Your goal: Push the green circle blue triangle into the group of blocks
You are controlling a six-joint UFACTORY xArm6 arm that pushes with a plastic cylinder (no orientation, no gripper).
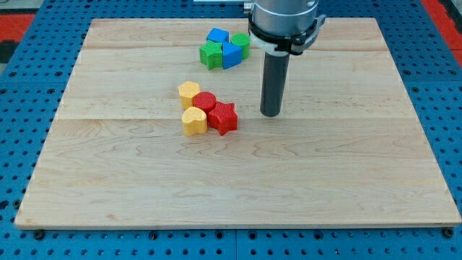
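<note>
A green circle sits near the view's top, just left of the arm. A blue triangle touches it on its left. A blue block and a green block touch these, forming one cluster. Lower down, a second cluster holds a yellow hexagon, a red circle, a yellow heart and a red star. My tip rests on the board to the right of the red star, below the green circle and blue triangle, apart from all blocks.
The wooden board lies on a blue perforated table. The arm's grey housing hangs over the board's top edge, right of the upper cluster.
</note>
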